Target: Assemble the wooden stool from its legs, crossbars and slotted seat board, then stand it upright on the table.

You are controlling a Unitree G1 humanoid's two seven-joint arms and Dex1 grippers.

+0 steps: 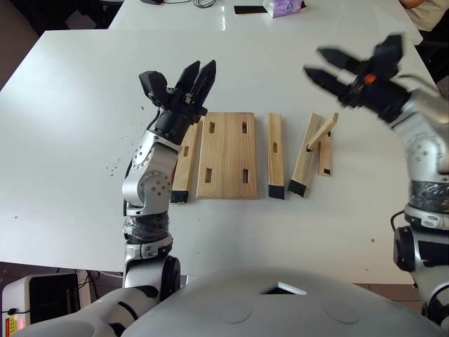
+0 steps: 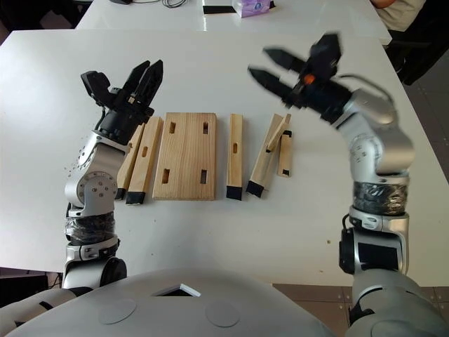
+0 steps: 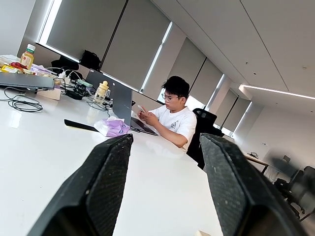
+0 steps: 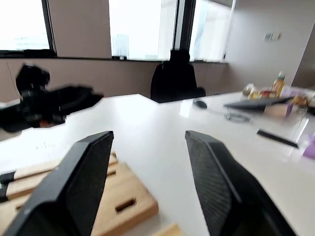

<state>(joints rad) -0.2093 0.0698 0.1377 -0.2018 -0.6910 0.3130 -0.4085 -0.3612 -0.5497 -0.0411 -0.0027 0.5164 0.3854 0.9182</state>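
Our left gripper hangs part-open above the leftmost legs, beside the slotted seat board; our right gripper, jaws part-open and empty, is nearer the crossbar leaning on the right-hand legs, which lie pointing away from us.

Wide counter margin left of and in front of the parts row. Narrow gaps flank the seat board. A tilted crossbar lies across the rightmost leg.

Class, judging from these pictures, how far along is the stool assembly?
Nothing is joined yet. The seat board lies flat, legs loose on both sides, a crossbar tilted across one. In hand: nothing; left claw and right claw are open. All assembly remains.
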